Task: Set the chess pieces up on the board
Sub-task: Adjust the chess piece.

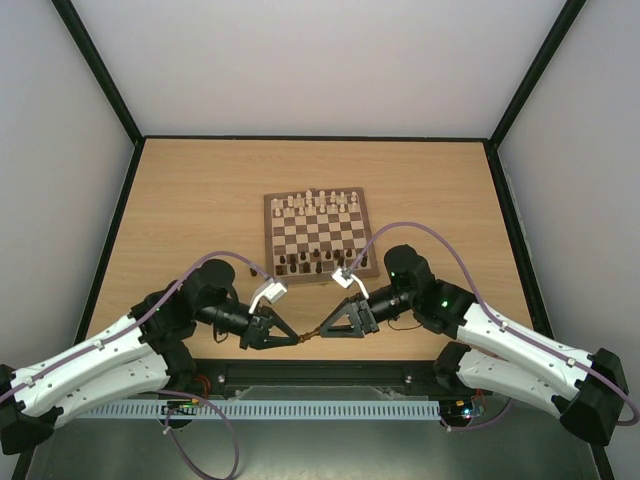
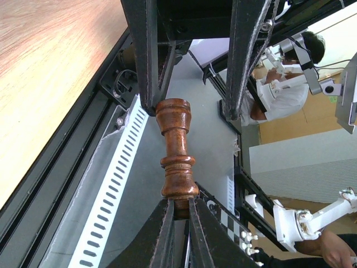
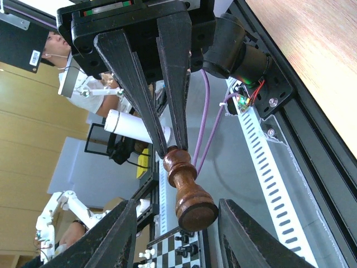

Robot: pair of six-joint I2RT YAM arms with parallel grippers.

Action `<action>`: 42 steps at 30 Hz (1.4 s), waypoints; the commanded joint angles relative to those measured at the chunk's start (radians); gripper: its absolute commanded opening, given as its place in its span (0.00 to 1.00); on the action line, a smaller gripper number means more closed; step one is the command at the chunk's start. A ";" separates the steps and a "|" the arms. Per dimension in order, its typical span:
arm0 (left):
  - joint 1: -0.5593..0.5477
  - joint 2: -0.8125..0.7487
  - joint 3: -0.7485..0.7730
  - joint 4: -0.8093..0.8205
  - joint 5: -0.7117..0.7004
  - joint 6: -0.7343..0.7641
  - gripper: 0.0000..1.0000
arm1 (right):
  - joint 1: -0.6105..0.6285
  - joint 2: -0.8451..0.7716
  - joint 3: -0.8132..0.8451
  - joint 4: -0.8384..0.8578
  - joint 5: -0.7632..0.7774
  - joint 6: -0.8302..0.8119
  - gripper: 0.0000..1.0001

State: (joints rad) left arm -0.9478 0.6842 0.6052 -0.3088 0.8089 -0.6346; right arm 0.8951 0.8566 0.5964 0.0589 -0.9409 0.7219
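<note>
1. A dark brown chess piece (image 2: 175, 151) hangs in the air between the two claws, off the chessboard and above the near edge of the tabletop (image 1: 200, 200). What kind of piece it is cannot be told for sure.
2. The left claw (image 2: 179, 207) is clamped on the piece's narrow end, its fingers pressed nearly together, so the piece sticks straight out from its tips.
3. The right claw (image 3: 177, 206) faces it tip to tip. Its fingers stand apart, one on each side of the piece's wide, flat end. Whether either pad touches the wood cannot be told.
4. This looks like a hand-over from left to right, with the right claw not yet closed.
5. Beyond both claws lies the chessboard (image 1: 318, 232). The cream pieces (image 1: 315, 203) fill the two rows on its side away from the claws.
6. On the side nearest the claws, a number of dark pieces (image 1: 318, 265) already stand in the last rows. They are too small to count, and the rows look uneven.
7. By my reading the task is well along: the cream side appears done and the dark side partly set. The piece in the air has yet to be placed, and perhaps a few more squares need filling.
</note>
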 commanded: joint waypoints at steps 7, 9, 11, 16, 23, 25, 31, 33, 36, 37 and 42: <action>0.007 0.024 -0.004 0.032 0.025 0.013 0.11 | 0.000 0.007 -0.001 0.017 -0.036 -0.013 0.35; 0.009 0.026 -0.002 0.035 0.026 0.013 0.11 | 0.000 0.008 0.001 0.018 -0.036 -0.016 0.34; 0.009 0.028 -0.002 0.036 0.027 0.012 0.11 | 0.000 0.011 0.003 0.017 -0.037 -0.017 0.31; 0.012 0.027 -0.002 0.042 0.026 0.010 0.11 | 0.001 0.018 0.001 0.019 -0.035 -0.021 0.25; 0.029 0.023 -0.004 0.050 0.023 0.008 0.14 | 0.001 0.018 -0.004 0.028 -0.012 -0.015 0.17; 0.040 0.018 -0.003 0.051 0.019 0.006 0.30 | 0.001 0.016 -0.005 0.038 -0.001 -0.007 0.15; 0.102 -0.038 0.017 0.040 -0.003 -0.006 0.72 | 0.001 -0.015 0.008 0.088 0.057 0.044 0.12; 0.121 -0.067 0.032 0.036 -0.030 -0.017 0.78 | 0.000 -0.011 0.017 0.102 0.084 0.059 0.12; 0.131 -0.126 0.046 0.090 -0.089 -0.071 0.80 | -0.003 0.002 0.034 0.157 0.132 0.099 0.12; 0.130 -0.150 0.045 0.121 -0.112 -0.094 0.80 | -0.004 0.009 0.040 0.188 0.146 0.118 0.12; 0.130 -0.280 -0.051 0.303 -0.217 -0.203 0.77 | -0.005 0.043 0.081 0.357 0.184 0.220 0.12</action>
State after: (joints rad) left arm -0.8238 0.4870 0.6083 -0.1833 0.6819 -0.7319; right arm 0.8948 0.8864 0.6178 0.2382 -0.8028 0.8501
